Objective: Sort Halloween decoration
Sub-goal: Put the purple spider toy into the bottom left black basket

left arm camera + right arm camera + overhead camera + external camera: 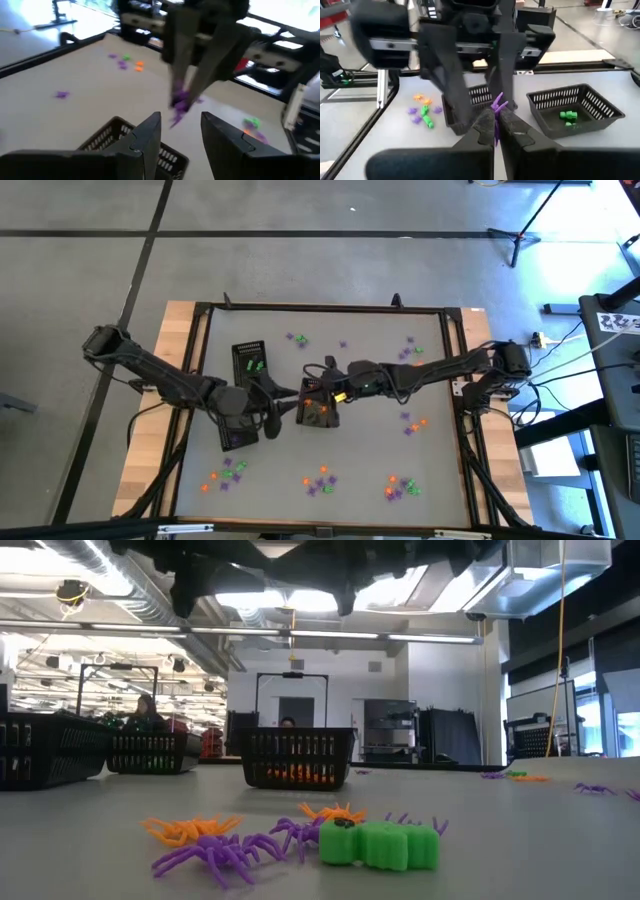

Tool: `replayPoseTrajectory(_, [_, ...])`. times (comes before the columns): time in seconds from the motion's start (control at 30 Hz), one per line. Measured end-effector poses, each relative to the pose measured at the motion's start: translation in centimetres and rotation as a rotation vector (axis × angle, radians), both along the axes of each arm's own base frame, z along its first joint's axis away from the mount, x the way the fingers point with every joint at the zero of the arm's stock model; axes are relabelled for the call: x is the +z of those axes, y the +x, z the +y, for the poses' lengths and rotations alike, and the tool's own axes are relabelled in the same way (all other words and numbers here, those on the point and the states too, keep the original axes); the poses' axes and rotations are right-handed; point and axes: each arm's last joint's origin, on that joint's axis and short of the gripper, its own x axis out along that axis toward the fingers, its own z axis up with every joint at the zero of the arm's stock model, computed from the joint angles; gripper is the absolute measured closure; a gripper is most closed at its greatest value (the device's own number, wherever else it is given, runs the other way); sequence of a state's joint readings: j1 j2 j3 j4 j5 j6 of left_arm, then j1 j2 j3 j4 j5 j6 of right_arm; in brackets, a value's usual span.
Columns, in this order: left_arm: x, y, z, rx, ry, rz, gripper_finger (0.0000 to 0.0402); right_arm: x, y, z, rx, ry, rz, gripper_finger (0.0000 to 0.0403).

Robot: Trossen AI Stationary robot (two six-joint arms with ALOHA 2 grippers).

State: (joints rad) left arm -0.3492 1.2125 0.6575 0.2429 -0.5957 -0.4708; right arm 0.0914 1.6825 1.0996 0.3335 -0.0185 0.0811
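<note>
The right tool [494,121] is closed on a purple spider [497,103], held above the table [360,420] between the black trays [575,112]. The left tool [180,135] stands open just beside it, seemingly ready to receive. Best keep the pinch firm until the left tool has closed on the spider. No writing is readable.

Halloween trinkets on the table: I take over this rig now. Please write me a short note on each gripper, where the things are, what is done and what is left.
Right gripper: shut on a purple trinket, held mid-table, near the trays.
Left gripper: open, empty, facing the right one.
Trays: one holds green pieces, the middle one orange, the third sits under the left arm.
Done: some green and orange sorted.
Left: many loose trinkets along the near edge, and more at the far side and right.
</note>
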Motion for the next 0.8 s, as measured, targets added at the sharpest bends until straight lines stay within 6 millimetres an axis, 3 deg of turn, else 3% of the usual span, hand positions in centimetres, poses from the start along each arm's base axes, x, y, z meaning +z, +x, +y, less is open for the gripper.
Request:
replayPoseTrajectory(0.43, [-0.29,-0.03,0.05,-0.026,0.011,0.035,0.0276,-0.37,-0.07,0.03,0.001,-0.003,0.033,0.0393])
replayPoseTrajectory(0.8, [-0.44,-0.09,0.06,-0.027,0.015,0.05,0.0396,-0.27,-0.05,0.1,0.026,0.005,0.023,0.0393])
